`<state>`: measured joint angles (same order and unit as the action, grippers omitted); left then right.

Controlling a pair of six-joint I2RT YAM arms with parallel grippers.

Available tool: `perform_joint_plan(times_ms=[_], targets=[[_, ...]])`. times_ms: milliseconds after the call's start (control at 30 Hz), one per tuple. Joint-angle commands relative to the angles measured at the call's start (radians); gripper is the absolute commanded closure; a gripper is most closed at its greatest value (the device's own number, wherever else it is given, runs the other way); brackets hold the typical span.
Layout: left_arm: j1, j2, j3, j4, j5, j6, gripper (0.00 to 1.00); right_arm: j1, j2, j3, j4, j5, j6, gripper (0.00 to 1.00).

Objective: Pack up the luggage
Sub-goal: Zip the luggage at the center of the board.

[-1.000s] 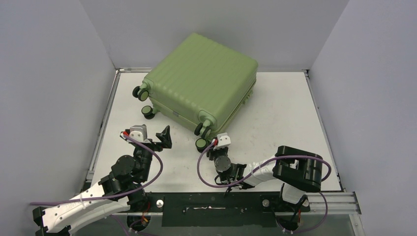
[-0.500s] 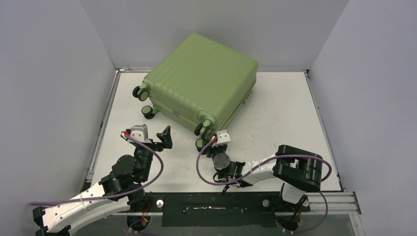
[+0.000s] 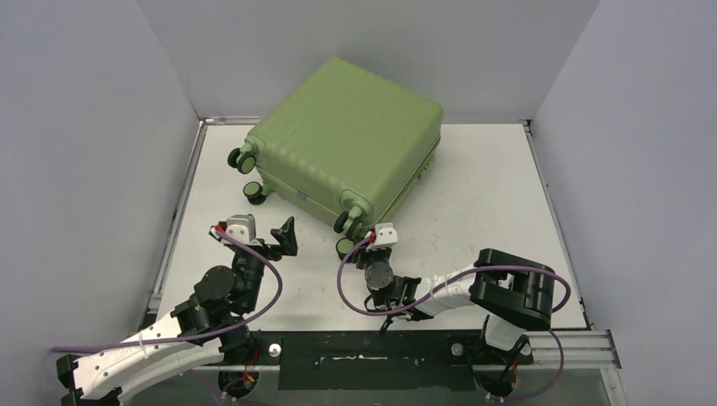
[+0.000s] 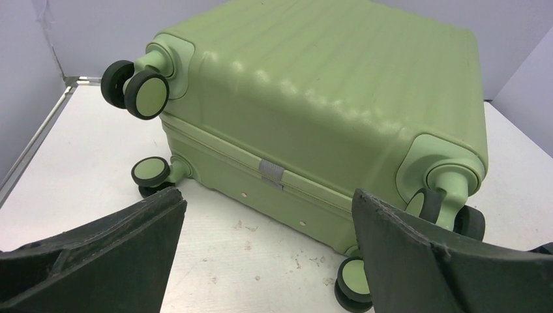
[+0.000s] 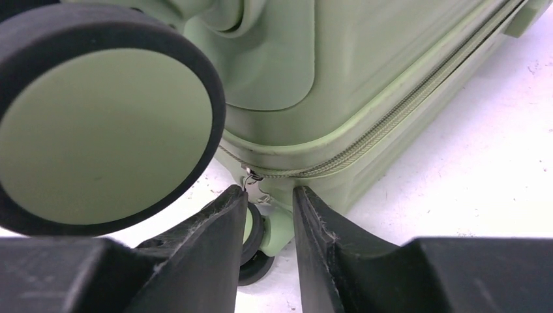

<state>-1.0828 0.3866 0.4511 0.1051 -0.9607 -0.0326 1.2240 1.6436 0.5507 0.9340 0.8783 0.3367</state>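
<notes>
The luggage is a light-green ribbed suitcase, lying shut and flat at the back of the table, with its wheels toward me. My right gripper is low at its near corner wheels. In the right wrist view the luggage fills the top and the gripper is open by a narrow gap. The small metal zipper pull hangs just at the left fingertip, not between the jaws. My left gripper stands wide open and empty, short of the luggage in the left wrist view.
A large wheel sits close above the right gripper's left finger, and a lower wheel lies behind the gap. The closed zipper runs along the seam. Grey walls enclose the table on three sides.
My right gripper has crept a little farther toward the suitcase's near corner wheels. The left arm has barely moved and stays wide open.
</notes>
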Motion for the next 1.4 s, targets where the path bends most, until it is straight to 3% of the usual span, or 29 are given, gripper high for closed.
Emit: perform_joint_plan(times_ms=[0, 267, 533, 700, 1000, 1100, 1367], targets=[[0.006, 0.007, 0.028, 0.007, 0.014, -0.006, 0.03, -0.050, 0.017, 0.055, -0.012, -0.028, 0.049, 0.70], [0.006, 0.003, 0.029, 0.005, 0.017, -0.007, 0.03, -0.051, -0.014, 0.042, -0.035, -0.044, 0.076, 1.00], [0.006, 0.006, 0.029, 0.004, 0.023, -0.009, 0.03, -0.043, -0.050, 0.023, -0.083, -0.069, 0.069, 1.00], [0.005, 0.005, 0.030, 0.002, 0.023, -0.010, 0.03, 0.000, -0.064, 0.007, -0.101, -0.082, 0.048, 0.79], [0.006, 0.007, 0.031, 0.001, 0.027, -0.013, 0.03, 0.029, -0.074, -0.020, -0.113, -0.068, 0.082, 0.67], [0.006, 0.005, 0.031, -0.001, 0.027, -0.013, 0.03, 0.028, -0.063, -0.003, -0.111, -0.062, 0.086, 0.58], [0.006, 0.001, 0.031, -0.002, 0.026, -0.015, 0.03, 0.000, -0.025, 0.079, -0.162, -0.040, 0.154, 0.56]])
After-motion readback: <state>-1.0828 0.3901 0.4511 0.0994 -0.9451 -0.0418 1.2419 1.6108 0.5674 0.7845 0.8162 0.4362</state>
